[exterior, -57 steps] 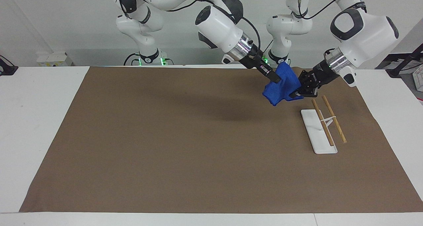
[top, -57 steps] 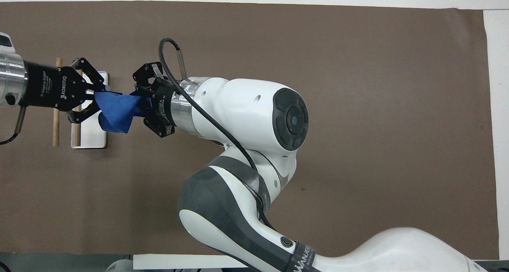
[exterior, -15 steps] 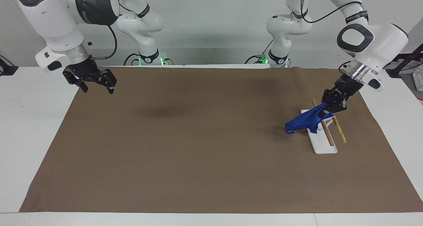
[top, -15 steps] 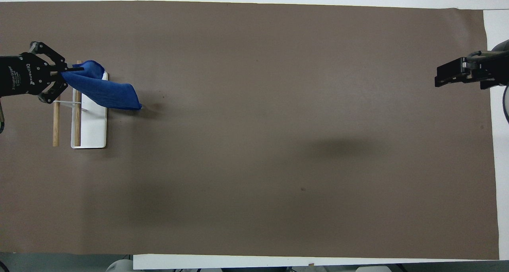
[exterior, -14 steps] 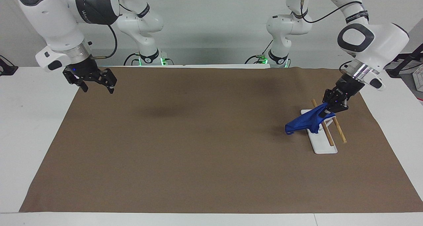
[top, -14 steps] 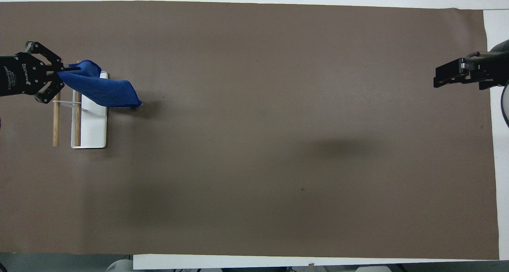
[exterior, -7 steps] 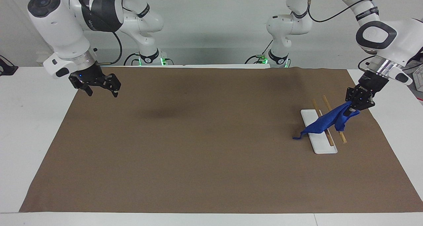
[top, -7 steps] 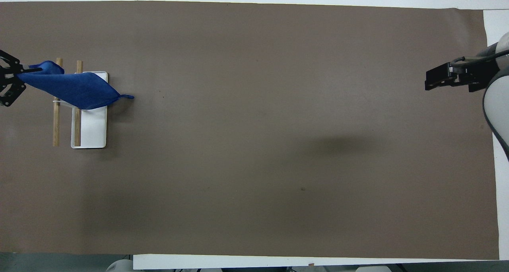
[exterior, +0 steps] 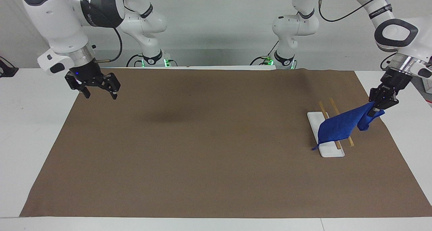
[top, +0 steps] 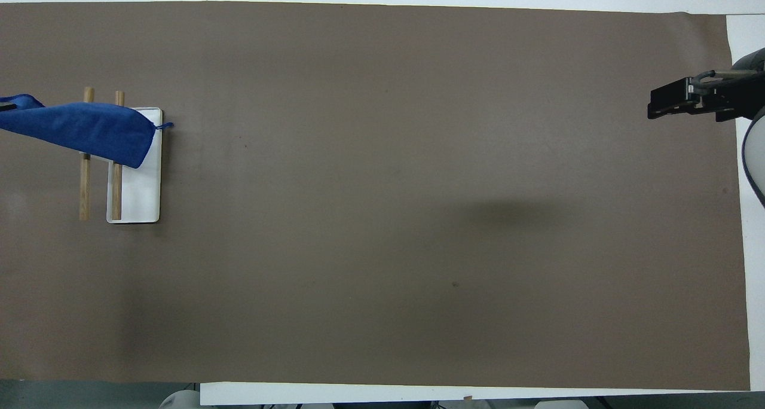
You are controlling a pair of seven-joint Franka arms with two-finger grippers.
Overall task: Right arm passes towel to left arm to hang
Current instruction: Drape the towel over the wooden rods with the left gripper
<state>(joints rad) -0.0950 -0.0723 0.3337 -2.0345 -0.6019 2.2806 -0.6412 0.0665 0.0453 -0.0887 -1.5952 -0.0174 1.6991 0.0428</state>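
The blue towel (exterior: 341,124) is draped across the two wooden bars of the rack (exterior: 337,144), stretched from my left gripper down to the white base; it also shows in the overhead view (top: 83,131). Its loop string hangs at the low corner by the base. My left gripper (exterior: 377,110) is shut on the towel's upper corner, over the mat's edge at the left arm's end of the table; it is out of the overhead view. My right gripper (exterior: 99,93) is open and empty, waiting over the mat's corner at the right arm's end (top: 678,104).
The rack's white base (top: 143,200) and wooden bars (top: 85,188) stand on the brown mat (exterior: 202,150) toward the left arm's end. My two white arms with green-lit bases (exterior: 153,60) stand at the robots' edge of the table.
My left gripper has pulled the towel farther toward the left arm's end of the table, dragging it across both bars. The towel's trailing corner has come up onto the rack base. The right gripper has opened and moved far over to the right arm's end.
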